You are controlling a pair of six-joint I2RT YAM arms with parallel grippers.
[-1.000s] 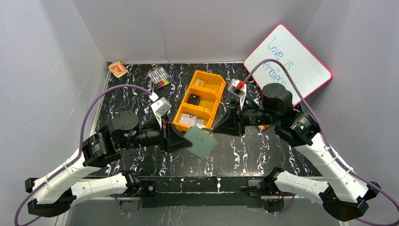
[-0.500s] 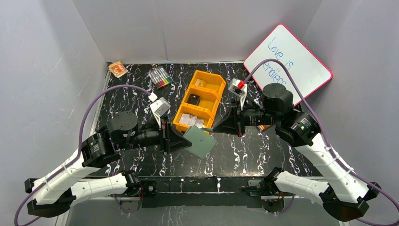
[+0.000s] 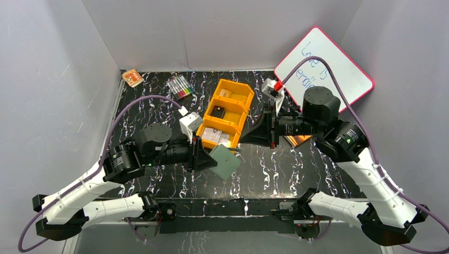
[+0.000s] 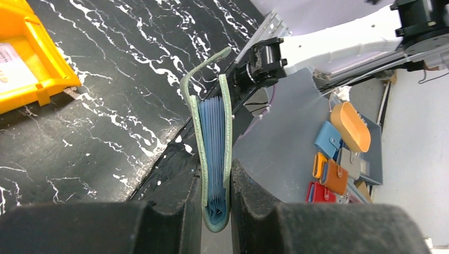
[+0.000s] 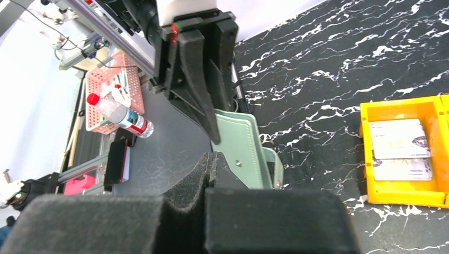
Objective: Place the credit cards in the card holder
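Note:
The card holder [image 3: 225, 161], a sage-green wallet, hangs above the table's near middle, and my left gripper [image 3: 207, 159] is shut on it. In the left wrist view its folded edge [image 4: 214, 153] is pinched between the black pads [image 4: 174, 222], with blue pockets showing inside. My right gripper [image 3: 241, 143] is shut with nothing between its jaws. In the right wrist view its tips [image 5: 212, 159] are clear of the card holder's green outer face [image 5: 243, 148]. Pale credit cards [image 3: 214, 136] lie in the orange tray's near compartment, also seen from the right wrist [image 5: 400, 148].
The orange three-compartment tray [image 3: 233, 87] stands at the table's middle, with a small black item in its centre compartment. A pink-framed whiteboard [image 3: 325, 66] leans at the back right. Coloured markers [image 3: 180, 87] and a small orange box [image 3: 132, 78] lie at the back left.
My left arm has shifted right toward the tray, with the card holder still gripped. My right arm's wrist has moved up and to the right.

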